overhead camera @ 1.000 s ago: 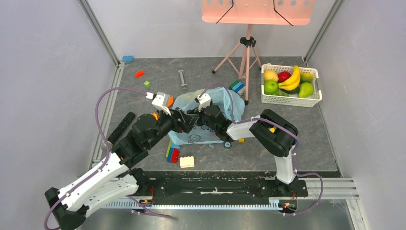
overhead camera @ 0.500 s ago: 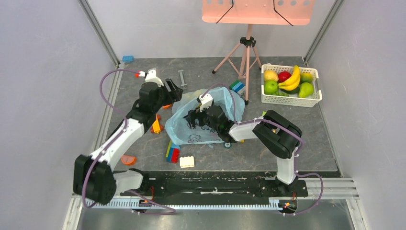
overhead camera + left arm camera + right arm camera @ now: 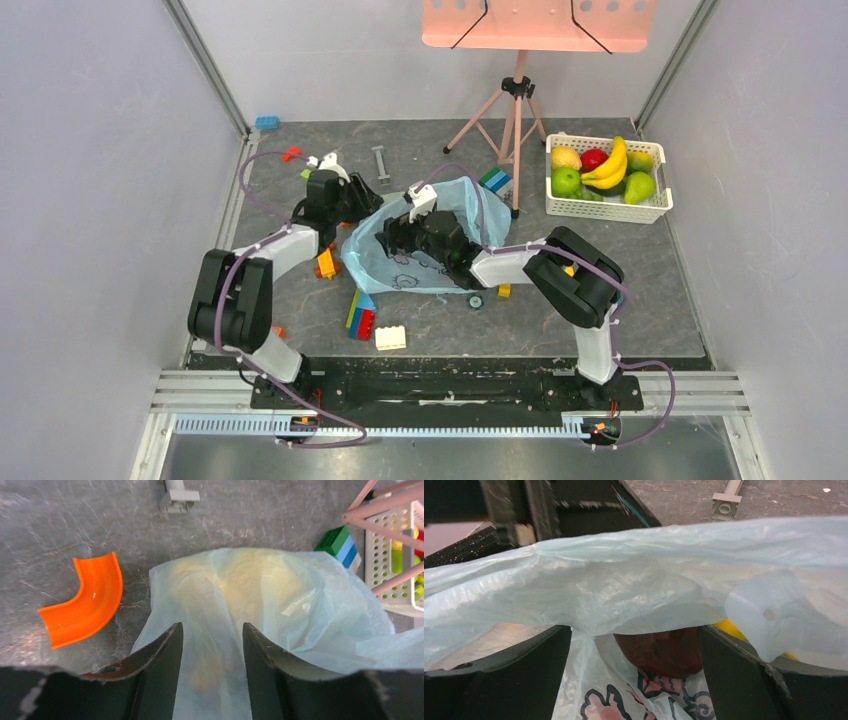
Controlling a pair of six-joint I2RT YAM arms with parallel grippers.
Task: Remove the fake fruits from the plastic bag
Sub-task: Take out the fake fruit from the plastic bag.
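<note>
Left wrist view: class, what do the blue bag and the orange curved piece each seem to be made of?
The plastic bag: thin plastic film, translucent and crinkled; yellow shapes show through. The orange curved piece: probably rigid moulded plastic, smooth, slightly glossy, with crisp edges.

Crinkly translucent plastic bag (image 3: 280,595), matt mottled grey tabletop (image 3: 75,520)

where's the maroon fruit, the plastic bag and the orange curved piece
maroon fruit (image 3: 659,652): right wrist view, its rounded front
plastic bag (image 3: 280,595): left wrist view, its crinkled upper side
orange curved piece (image 3: 97,600): left wrist view, middle of its bend
</note>
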